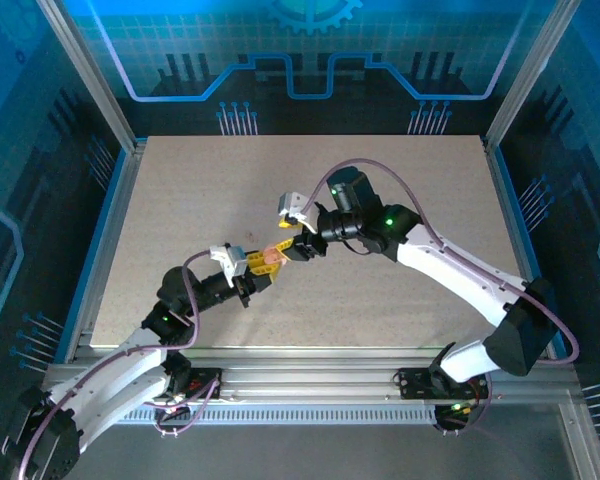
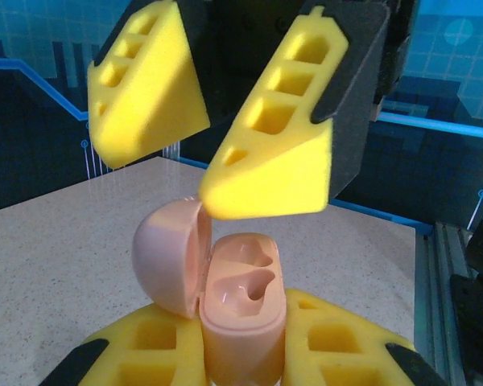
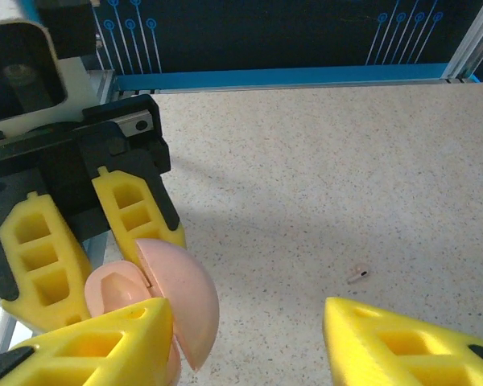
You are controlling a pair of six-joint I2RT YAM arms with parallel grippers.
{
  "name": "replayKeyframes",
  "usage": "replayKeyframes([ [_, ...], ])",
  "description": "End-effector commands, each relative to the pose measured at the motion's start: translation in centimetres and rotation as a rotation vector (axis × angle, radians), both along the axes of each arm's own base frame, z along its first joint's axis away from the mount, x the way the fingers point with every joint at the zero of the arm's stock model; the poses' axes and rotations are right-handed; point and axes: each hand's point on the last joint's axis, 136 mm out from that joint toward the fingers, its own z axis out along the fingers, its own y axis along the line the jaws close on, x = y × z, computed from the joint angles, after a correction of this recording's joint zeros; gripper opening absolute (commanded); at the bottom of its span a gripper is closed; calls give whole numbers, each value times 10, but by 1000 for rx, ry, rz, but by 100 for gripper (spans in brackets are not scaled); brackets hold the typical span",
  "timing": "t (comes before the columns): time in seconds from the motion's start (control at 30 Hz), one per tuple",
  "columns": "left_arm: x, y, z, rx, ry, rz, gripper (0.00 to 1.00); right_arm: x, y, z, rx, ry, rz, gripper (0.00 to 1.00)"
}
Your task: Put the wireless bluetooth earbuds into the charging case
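Observation:
A pale pink charging case (image 2: 243,330) stands upright with my left gripper (image 2: 241,358) shut on its body. Its lid (image 2: 167,259) is swung open to the left, and both sockets are empty. My right gripper (image 3: 245,346) is open, just above the case; its left finger (image 3: 97,342) overlaps the lid (image 3: 181,293). From the left wrist, its yellow fingers (image 2: 282,153) hang over the case. One tiny pale pink earbud (image 3: 357,274) lies on the table, apart from both grippers. I see no other earbud. From above, the two grippers meet at the case (image 1: 270,258).
The speckled beige table (image 1: 400,200) is bounded by blue and aluminium rails (image 1: 310,360) along its sides and the near edge. Dark patterned walls stand behind it. Open tabletop spreads around the earbud and to the far side.

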Motion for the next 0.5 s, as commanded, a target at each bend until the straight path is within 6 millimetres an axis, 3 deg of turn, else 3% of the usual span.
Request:
replayKeyframes([
  [0.0,-12,-4,6,-19,-42,-68,10,12,2,9,8,-10,-49,52],
  [0.17,-10,-2,6,-19,-40,-50,10,13,3,9,11,0,-47,52],
  [0.27,3,5,-1,-9,-4,30,9,7,3,12,26,1,-22,53],
  [0.47,14,16,-6,-44,49,87,9,2,7,16,48,28,5,60],
])
